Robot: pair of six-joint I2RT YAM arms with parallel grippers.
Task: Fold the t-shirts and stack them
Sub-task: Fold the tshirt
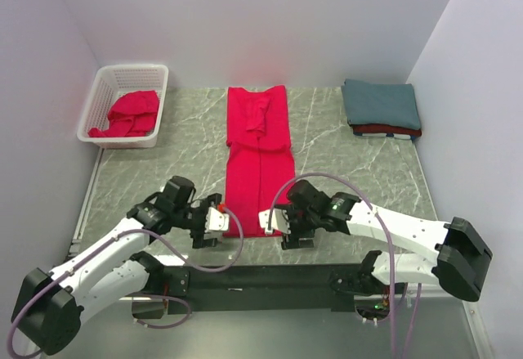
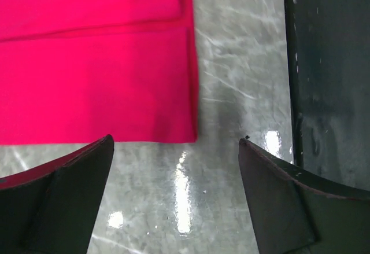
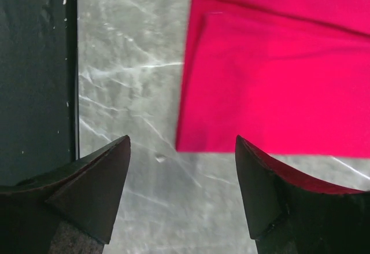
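In the top external view, a bright red t-shirt (image 1: 258,154) is laid as a long narrow strip down the middle of the tabletop (image 1: 343,171). Its near hem is flanked by the left jaws and the right jaws at the lower centre. A white lattice basket (image 1: 131,71) at the upper left holds one crumpled red t-shirt (image 1: 127,115). At the upper right a folded teal t-shirt (image 1: 381,102) is stacked on a darker red t-shirt (image 1: 384,131).

In the left wrist view, the left jaws are spread wide and nothing is held. The hem corner of the strip sits between the fingertips, near the middle of the frame. If only the top layer were pinched here, the side folds could be pulled open.

In the right wrist view, the right jaws are likewise wide apart and empty, with the other hem corner near the middle of the frame. A skewed fold is likely if the two corners are caught unevenly. The cloth could also be missed altogether, since most of each gap lies over bare tabletop.
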